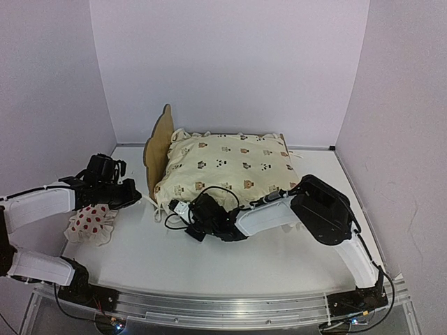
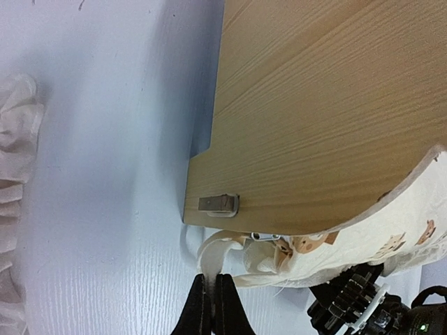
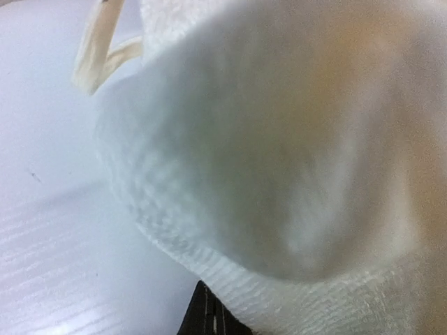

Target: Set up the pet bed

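The left gripper point(image 2: 209, 303), raised beside the bed point(image 2: 314, 105), was pinched tight on a tie point(image 2: 211, 257) of the cushion point(image 1: 230, 164), while the right gripper point(image 1: 176, 209), arm folded leftward, sat at the cushion's corner, its opening hidden.

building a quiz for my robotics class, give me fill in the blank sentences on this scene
1. The pet bed is covered by a cushion printed with small ___ faces.
2. The small pillow with ___ spots lies on the table, off the bed.
3. The ___ end effector pinches the cushion's cream tie.
Missing words: bear; red; left.
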Controlling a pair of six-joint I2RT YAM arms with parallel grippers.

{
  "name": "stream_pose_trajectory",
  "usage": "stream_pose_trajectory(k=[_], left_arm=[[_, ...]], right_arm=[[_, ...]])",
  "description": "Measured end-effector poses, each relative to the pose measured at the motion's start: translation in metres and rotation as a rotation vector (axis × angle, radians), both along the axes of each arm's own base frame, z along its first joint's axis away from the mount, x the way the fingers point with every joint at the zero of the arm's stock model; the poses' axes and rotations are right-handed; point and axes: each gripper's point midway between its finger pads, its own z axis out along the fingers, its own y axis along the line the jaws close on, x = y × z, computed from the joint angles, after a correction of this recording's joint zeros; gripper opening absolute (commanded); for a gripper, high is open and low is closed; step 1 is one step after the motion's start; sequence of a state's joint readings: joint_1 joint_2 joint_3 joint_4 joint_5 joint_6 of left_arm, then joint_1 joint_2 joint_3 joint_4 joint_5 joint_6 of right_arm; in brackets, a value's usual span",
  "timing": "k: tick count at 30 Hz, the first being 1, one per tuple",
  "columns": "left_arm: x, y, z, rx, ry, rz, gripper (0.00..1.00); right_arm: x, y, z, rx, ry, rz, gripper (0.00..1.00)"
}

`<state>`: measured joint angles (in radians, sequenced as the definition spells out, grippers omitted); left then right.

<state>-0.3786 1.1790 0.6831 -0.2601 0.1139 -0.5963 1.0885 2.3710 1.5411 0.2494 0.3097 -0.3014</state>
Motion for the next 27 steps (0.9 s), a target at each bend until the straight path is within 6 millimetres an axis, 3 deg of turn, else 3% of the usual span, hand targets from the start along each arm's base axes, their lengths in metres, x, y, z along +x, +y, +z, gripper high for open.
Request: stream_pose_trajectory(k=[11,27], left_arm=[[0.018,0.013,0.057,0.072,-0.104,0.058,0.0],[0.018,0.045,0.073,0.242,-0.076,0.153,0.0]], right_arm=[[-0.017,-0.038,-0.001,-0.007,0.045,-0.051,0.0],[-0.029,-0.085,-0.003,-0.018,0.045,-0.136,0.0]])
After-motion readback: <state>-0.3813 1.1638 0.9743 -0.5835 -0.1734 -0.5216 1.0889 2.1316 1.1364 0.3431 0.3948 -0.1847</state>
